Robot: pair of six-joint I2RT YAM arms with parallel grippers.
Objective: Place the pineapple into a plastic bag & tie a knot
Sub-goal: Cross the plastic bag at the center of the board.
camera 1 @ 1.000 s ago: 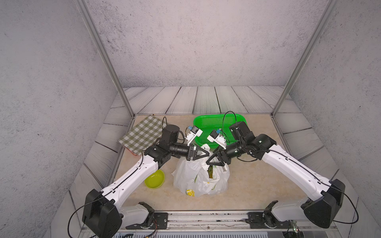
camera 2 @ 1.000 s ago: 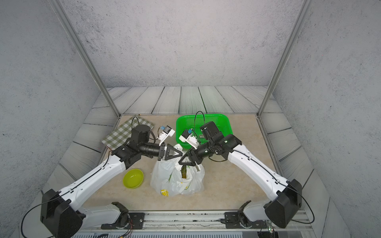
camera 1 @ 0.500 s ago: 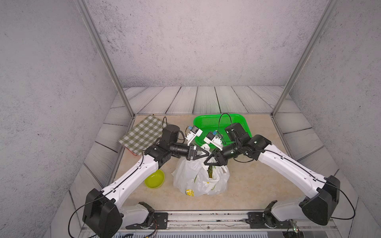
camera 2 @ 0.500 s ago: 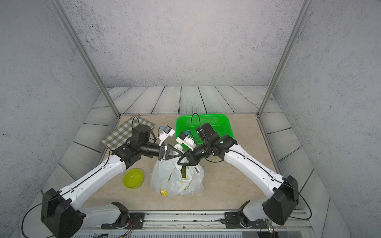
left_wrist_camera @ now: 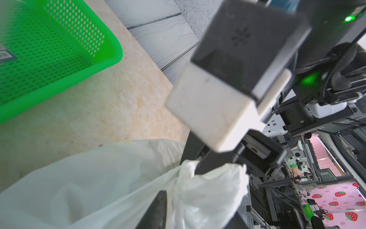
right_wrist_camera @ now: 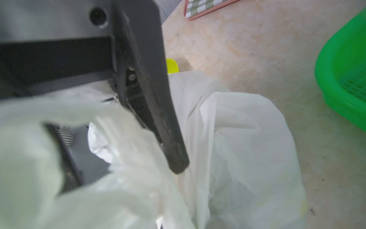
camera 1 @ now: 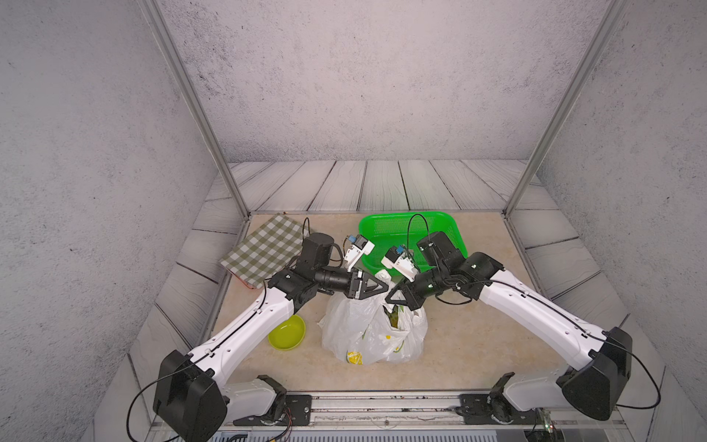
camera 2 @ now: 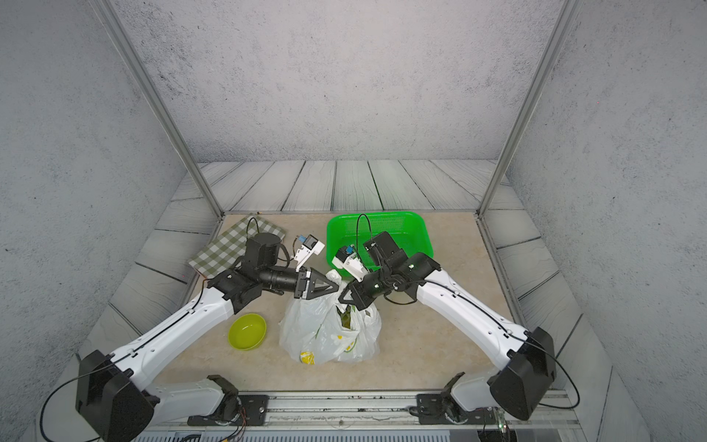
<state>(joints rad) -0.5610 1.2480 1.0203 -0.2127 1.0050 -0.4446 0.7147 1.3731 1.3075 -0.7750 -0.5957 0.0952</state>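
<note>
The translucent white plastic bag (camera 1: 367, 333) (camera 2: 317, 333) stands mid-table, and the pineapple (camera 1: 395, 319) (camera 2: 346, 317) shows dark green through its mouth. Both grippers meet tip to tip above the mouth, where a white handle end (camera 1: 382, 273) sticks up. My left gripper (camera 1: 385, 286) (camera 2: 338, 286) is open. Both of its fingers (left_wrist_camera: 158, 206) show, one on each side of the bunched handle plastic (left_wrist_camera: 208, 188). My right gripper (camera 1: 388, 298) (camera 2: 341, 298) is shut on a bag handle. Plastic (right_wrist_camera: 128, 188) hides its jaws in its own wrist view. No knot shows; the grippers cover where the handles meet.
A green perforated basket (camera 1: 411, 233) (left_wrist_camera: 59, 59) sits just behind the grippers. A green-checked mat (camera 1: 267, 248) lies at the back left. A lime bowl (camera 1: 287, 332) rests left of the bag, under my left forearm. Metal posts stand at the back corners.
My right gripper moved left toward the left one and closed on the handle. My left gripper's jaws opened. The bag stayed in place.
</note>
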